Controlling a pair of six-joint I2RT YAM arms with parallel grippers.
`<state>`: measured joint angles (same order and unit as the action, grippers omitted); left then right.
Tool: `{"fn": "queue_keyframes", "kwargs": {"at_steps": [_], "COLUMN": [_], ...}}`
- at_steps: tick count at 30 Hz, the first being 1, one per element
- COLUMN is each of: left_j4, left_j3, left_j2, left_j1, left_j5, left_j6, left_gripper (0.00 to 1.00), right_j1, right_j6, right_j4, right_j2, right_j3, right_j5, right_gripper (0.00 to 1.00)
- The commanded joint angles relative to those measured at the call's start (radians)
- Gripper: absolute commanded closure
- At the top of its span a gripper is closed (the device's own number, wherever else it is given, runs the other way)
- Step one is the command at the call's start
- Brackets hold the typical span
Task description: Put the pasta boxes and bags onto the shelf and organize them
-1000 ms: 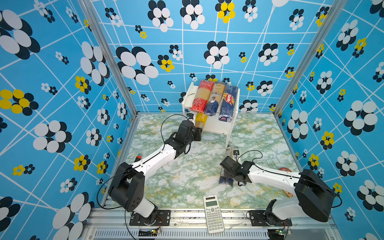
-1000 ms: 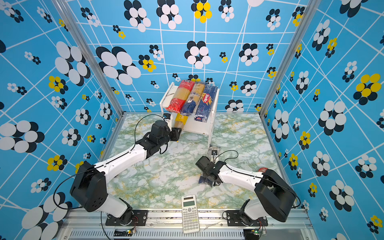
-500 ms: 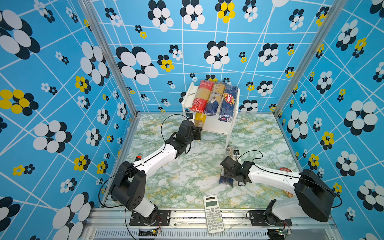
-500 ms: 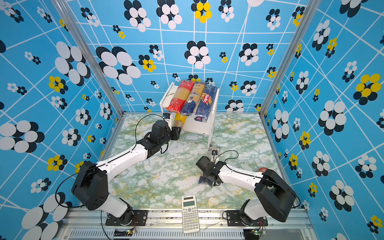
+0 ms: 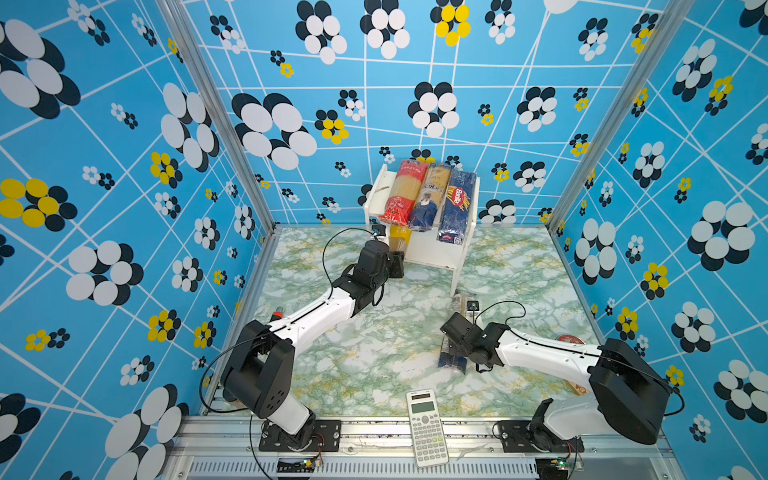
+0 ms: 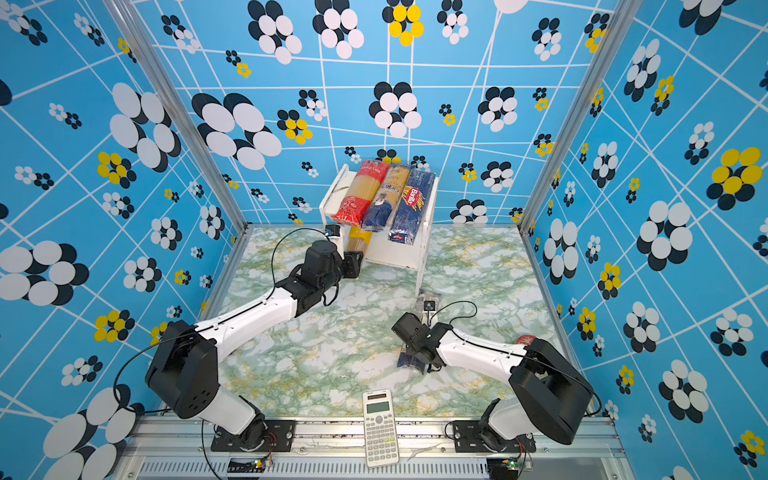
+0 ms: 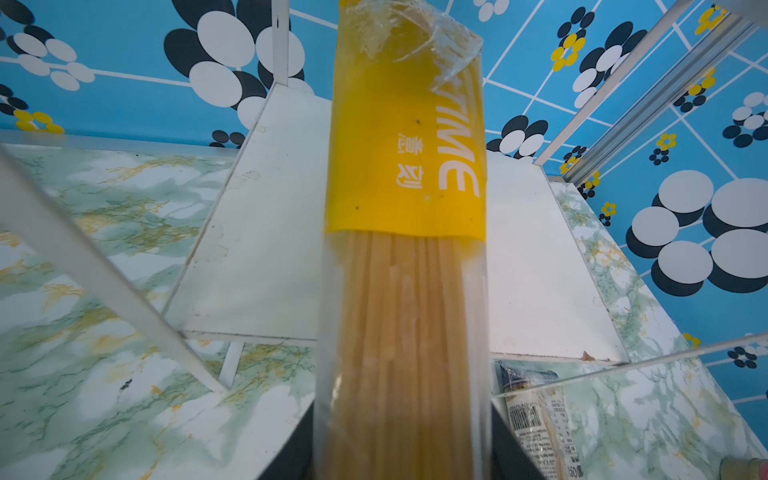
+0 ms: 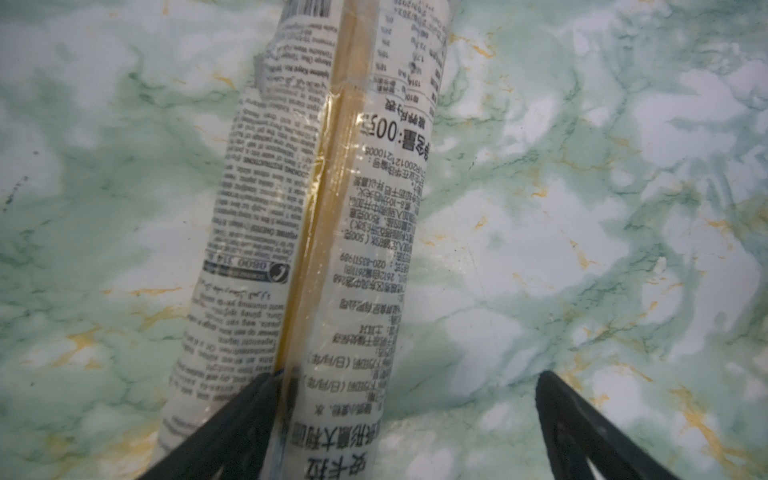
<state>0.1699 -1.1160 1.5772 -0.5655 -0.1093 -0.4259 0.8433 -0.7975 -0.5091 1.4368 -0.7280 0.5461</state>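
Observation:
The white shelf (image 5: 432, 254) (image 6: 390, 254) stands at the back. Its top tier holds a red-ended bag (image 5: 405, 193), a navy-ended bag (image 5: 430, 199) and a blue Barilla box (image 5: 457, 208) side by side. My left gripper (image 5: 395, 264) (image 6: 353, 266) (image 7: 401, 436) is shut on the yellow bag (image 5: 400, 239) (image 7: 405, 166), whose far end reaches over the lower board (image 7: 257, 232) at its left side. Another navy-ended clear bag (image 5: 453, 365) (image 8: 316, 208) lies on the table. My right gripper (image 5: 451, 347) (image 8: 407, 376) hangs open over it, one finger on the pack, the other beside it.
A white calculator (image 5: 426, 428) (image 6: 379, 428) lies at the front edge. A small round red-topped object (image 5: 569, 340) sits by the right wall behind the right arm. The shelf's thin legs (image 7: 95, 274) flank the held bag. Blue patterned walls close three sides.
My left arm has edged slightly toward the shelf with the yellow bag. The right arm has stayed where it was.

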Motion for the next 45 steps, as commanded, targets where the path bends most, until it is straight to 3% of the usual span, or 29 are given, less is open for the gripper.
{"fn": "queue_keyframes", "kwargs": {"at_steps": [1,21,45], "left_j4": [0.198,0.327,0.338], "left_j3": [-0.038,0.011,-0.011], "left_j2": [-0.013,0.043,0.070], "left_j1": [-0.012,-0.032,-0.037], "left_j5": [-0.034,-0.111,-0.145], "left_j6": [0.005,0.038,0.080], "left_gripper": [0.86,0.83,0.81], "right_j1": [-0.012,-0.015,-0.020], "right_j6": [0.011,0.023,0.029], "right_j4": [-0.072,-0.070,-0.065], "right_j2": [0.002,0.008,0.013], "right_j3": [0.037,0.045,0.048], "right_j5": [0.026,0.031,0.029], "right_gripper": [0.01,0.01,0.01]}}
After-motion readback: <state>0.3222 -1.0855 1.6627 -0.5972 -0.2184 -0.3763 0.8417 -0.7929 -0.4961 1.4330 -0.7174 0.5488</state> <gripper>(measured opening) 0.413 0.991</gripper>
